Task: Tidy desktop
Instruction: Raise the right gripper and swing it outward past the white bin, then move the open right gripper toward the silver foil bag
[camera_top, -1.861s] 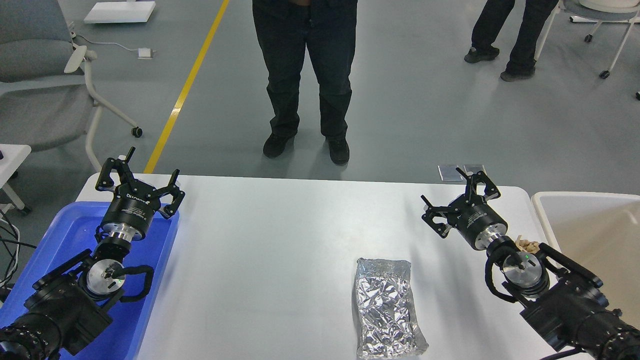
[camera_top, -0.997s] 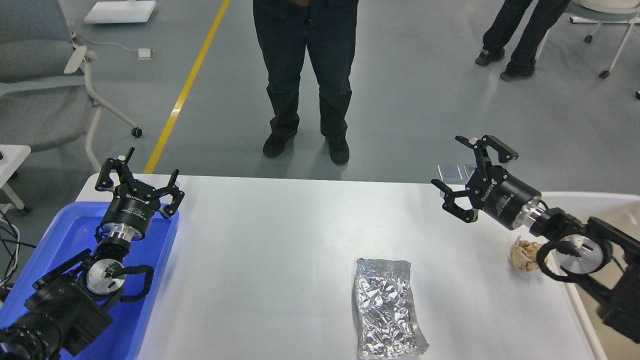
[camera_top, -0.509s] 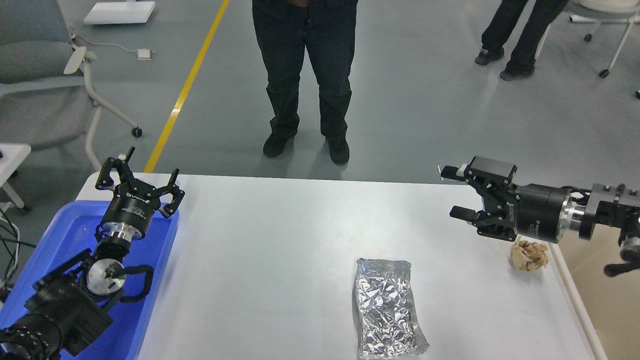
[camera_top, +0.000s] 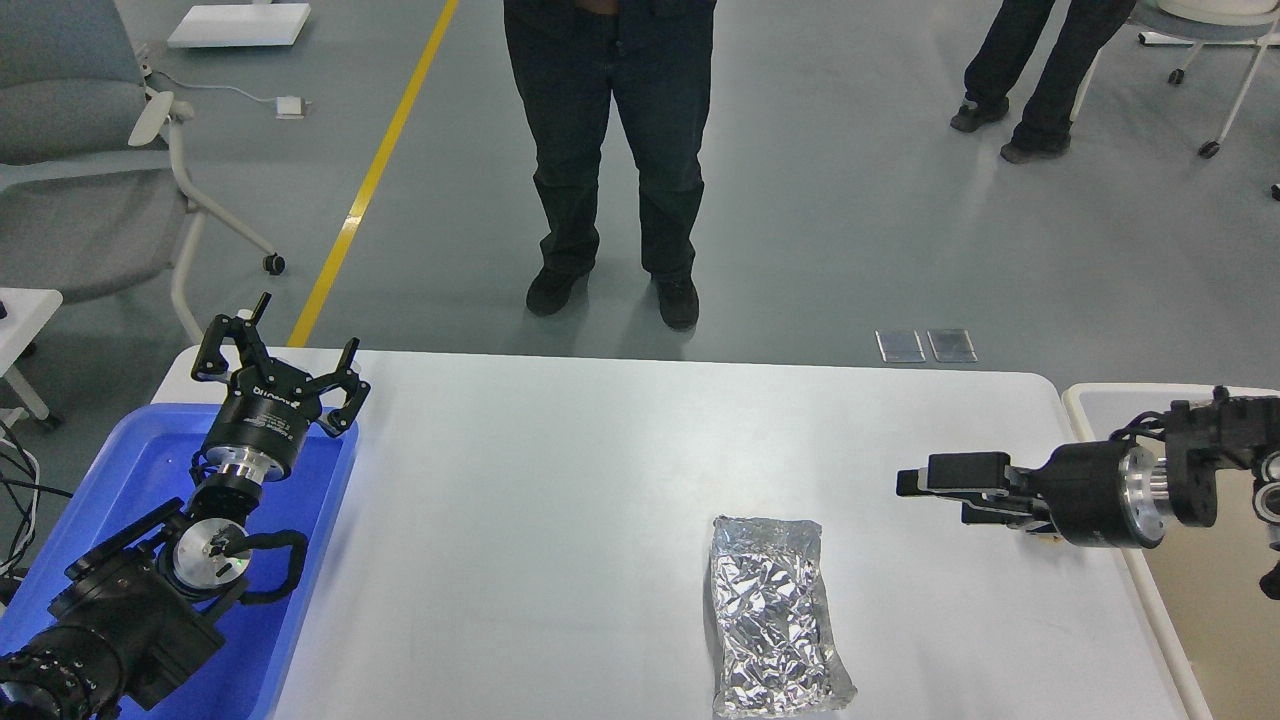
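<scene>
The white desktop (camera_top: 560, 520) carries a crumpled silver foil packet (camera_top: 775, 615) at front centre-right. My left gripper (camera_top: 280, 362) is open and empty, raised over the far right corner of the blue tray (camera_top: 120, 470). My right gripper (camera_top: 935, 497) comes in from the right, slants down, high over the desktop's right side, points left and is open with nothing between its fingers. It stands to the right of the foil packet and apart from it. A beige paper ball seen earlier is almost wholly hidden behind the right gripper's body.
An off-white bin (camera_top: 1165, 640) with a beige inside stands against the desktop's right edge. A person's legs (camera_top: 610, 150) stand just beyond the far edge, and a second person (camera_top: 1030, 70) stands further back right. A grey chair (camera_top: 90, 150) is at far left.
</scene>
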